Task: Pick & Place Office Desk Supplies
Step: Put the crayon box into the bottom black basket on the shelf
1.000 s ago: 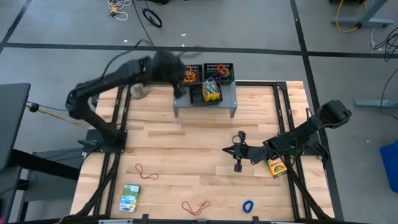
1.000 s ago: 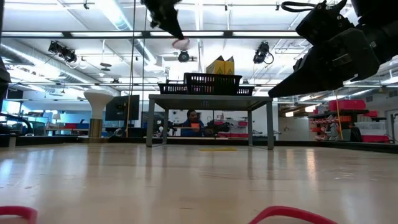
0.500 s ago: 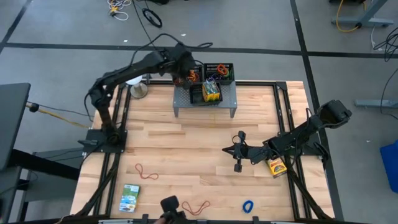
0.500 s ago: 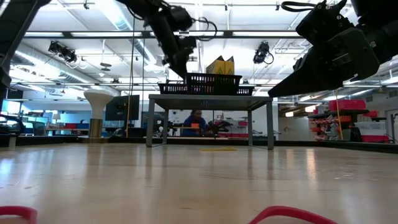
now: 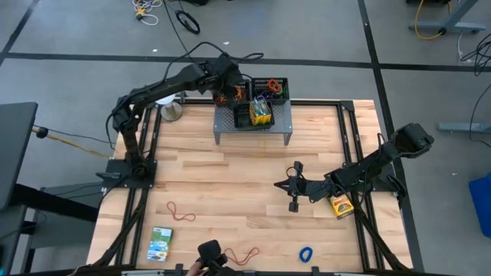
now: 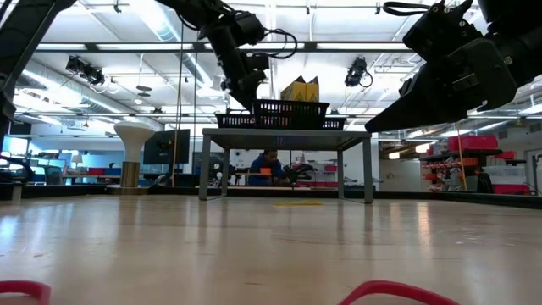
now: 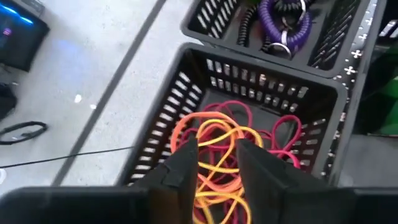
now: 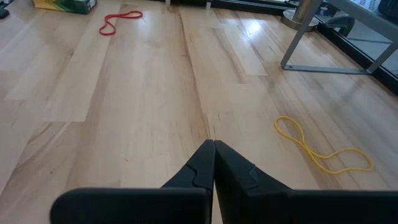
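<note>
The wooden table (image 5: 230, 184) fills the middle of the high view. At its upper centre stands one grey shelf (image 5: 253, 126) with three black mesh trays (image 5: 270, 88) – the left one (image 7: 261, 134) holds a heap of orange, yellow and red bands (image 7: 217, 155). The left gripper (image 7: 216, 163) hangs over this heap, fingers parted, gripping nothing. The right gripper (image 8: 213, 167), at centre right, is closed and empty. On the table lie two card boxes – one green-white (image 5: 160, 244) lower left, one yellow (image 5: 341, 205) right – then two red loops (image 5: 181, 211), one yellow loop (image 8: 322, 149) and one blue band (image 5: 306, 253).
</note>
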Robot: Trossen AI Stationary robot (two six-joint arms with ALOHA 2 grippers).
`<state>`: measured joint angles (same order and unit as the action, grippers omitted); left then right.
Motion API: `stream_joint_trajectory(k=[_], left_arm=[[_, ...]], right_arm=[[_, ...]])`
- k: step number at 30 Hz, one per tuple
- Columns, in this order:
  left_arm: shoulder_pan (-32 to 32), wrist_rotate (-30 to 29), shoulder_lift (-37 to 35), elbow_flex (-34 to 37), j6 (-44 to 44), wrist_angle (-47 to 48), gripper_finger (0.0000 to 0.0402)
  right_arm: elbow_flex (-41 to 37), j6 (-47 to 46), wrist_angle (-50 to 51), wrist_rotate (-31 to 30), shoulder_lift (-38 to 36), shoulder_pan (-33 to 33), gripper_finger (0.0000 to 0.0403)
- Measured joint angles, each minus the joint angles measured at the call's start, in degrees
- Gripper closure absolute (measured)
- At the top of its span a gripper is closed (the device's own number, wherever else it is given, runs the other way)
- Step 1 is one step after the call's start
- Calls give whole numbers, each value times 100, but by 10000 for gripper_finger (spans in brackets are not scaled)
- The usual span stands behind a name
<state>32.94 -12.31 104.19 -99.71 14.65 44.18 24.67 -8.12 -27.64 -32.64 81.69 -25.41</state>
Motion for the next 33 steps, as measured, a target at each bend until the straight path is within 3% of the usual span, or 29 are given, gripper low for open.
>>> stream_joint_trajectory(k=[4,8,15,20,23,27,33], left_arm=[[-98,-190,-10,-202,238,208,258],[-356,-460,-80,-383,602,576,265],[-1309,-197,-450,-386,1245,748,321],[-1938,223,-812,-122,1077,887,373],[-2284,623,-1083,393,738,747,395],[-2865,734,-1511,1616,363,-67,395],[-3812,729,-1959,3876,-566,-2581,395]], right_arm=[[0,-2,-9,2,0,0,392],[0,-2,-11,2,0,0,392],[0,-7,-1,1,-1,0,392],[0,-9,2,2,-2,0,392],[0,-25,1,1,-2,0,392],[0,-64,2,0,-2,0,392],[0,-159,-9,0,-2,4,392]])
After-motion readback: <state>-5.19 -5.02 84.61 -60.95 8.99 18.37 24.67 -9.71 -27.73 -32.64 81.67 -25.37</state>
